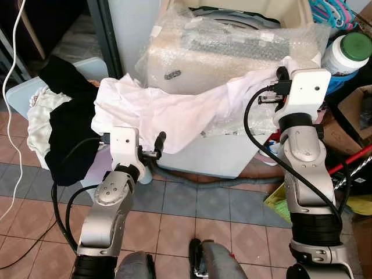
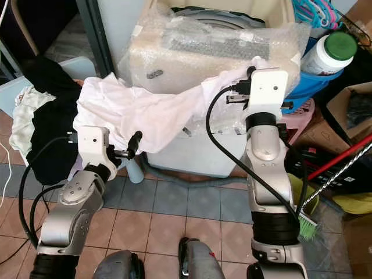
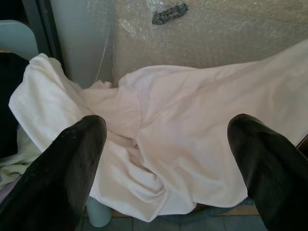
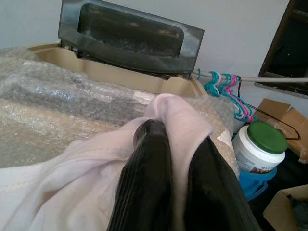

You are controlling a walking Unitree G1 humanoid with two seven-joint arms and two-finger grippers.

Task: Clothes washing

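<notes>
The white garment (image 1: 174, 113) hangs stretched in a long swag between the laundry pile on the pale blue chair (image 1: 20, 93) at the robot's left and the top front corner of the washing machine (image 1: 232, 52), which is wrapped in bubble wrap (image 1: 203, 52). Its right end is lifted onto that corner, where the right gripper (image 4: 180, 159) has its fingers pinched together on a fold of the cloth. The left gripper (image 3: 166, 159) sits lower, just beside the sagging middle of the garment, with its fingers spread wide apart and nothing between them.

The left end of the white garment lies against a black garment (image 1: 70, 128) and a cream piece (image 1: 40, 119) heaped on the chair. Beyond the machine's right side stand a white jar with a green lid (image 1: 349, 52) and a bunch of coloured hangers (image 1: 331, 14). The machine's lid (image 4: 130, 33) appears to be raised, though the opening itself is hard to make out under the wrap.

The likely trouble is drag: lifting further on one pinched corner may pull the black garment off the chair, or the thin fold may slip from the right fingers. The loose wrap could also catch the cloth at the rim.
</notes>
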